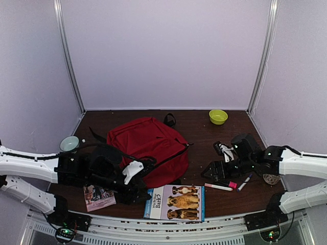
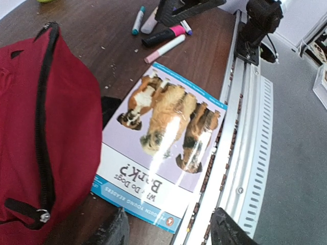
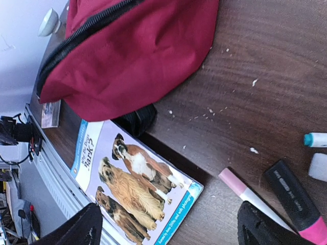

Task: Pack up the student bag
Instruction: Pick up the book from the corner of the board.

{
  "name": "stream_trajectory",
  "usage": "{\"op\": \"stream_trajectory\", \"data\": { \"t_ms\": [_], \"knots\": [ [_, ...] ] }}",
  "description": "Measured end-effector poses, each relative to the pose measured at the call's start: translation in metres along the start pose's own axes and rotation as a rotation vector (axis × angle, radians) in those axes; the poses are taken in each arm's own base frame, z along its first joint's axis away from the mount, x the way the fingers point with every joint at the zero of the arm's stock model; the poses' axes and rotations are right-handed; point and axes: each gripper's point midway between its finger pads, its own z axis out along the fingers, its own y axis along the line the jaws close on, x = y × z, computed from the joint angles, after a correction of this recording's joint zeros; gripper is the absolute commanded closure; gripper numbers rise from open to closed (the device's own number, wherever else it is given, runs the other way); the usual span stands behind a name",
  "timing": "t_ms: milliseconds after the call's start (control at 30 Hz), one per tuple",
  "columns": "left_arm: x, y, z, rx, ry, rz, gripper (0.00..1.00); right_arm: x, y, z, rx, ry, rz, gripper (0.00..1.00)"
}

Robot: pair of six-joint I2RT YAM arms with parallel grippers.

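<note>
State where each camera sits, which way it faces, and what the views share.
Top external: above and behind the bases, looking down on the table; left arm and right arm flank the student bag.
Left wrist: on the left arm, facing rightward over the dog book toward the pink pen; open left pincer at the bottom edge.
Right wrist: on the right arm, facing leftward over the book toward the bag; open right pincer at the bottom edge.
Shared: all three show bag, book and pen.
</note>
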Motion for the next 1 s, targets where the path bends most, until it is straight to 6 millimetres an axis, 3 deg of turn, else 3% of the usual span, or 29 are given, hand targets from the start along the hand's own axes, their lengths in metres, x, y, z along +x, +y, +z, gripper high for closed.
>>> {"op": "stream_trajectory", "data": {
  "t_ms": [233,333,433,533,600,667,1000],
  "knots": [
    [0.042,-0.027,0.033,0.070,0.163,0.009,0.49,0.026,0.008,0.037,-0.036,0.129,-0.025,0.08],
    [0.059,-0.028,0.045,0.060,0.225,0.000,0.50,0.037,0.005,0.048,-0.017,0.175,-0.003,0.08],
    [0.067,-0.018,0.052,-0.005,0.249,-0.030,0.46,0.045,0.005,0.052,-0.010,0.194,0.030,0.07],
    [0.069,-0.009,0.056,-0.052,0.248,-0.062,0.29,0.060,0.006,0.052,-0.020,0.203,0.060,0.07],
    [0.070,-0.006,0.059,-0.073,0.248,-0.084,0.23,0.073,0.002,0.051,-0.018,0.209,0.093,0.07],
    [0.072,-0.001,0.063,-0.095,0.251,-0.123,0.23,0.082,-0.002,0.052,-0.026,0.204,0.125,0.07],
    [0.085,0.031,0.069,-0.151,0.217,-0.345,0.25,0.066,0.009,0.063,-0.137,0.076,0.288,0.09]
  ]
}}
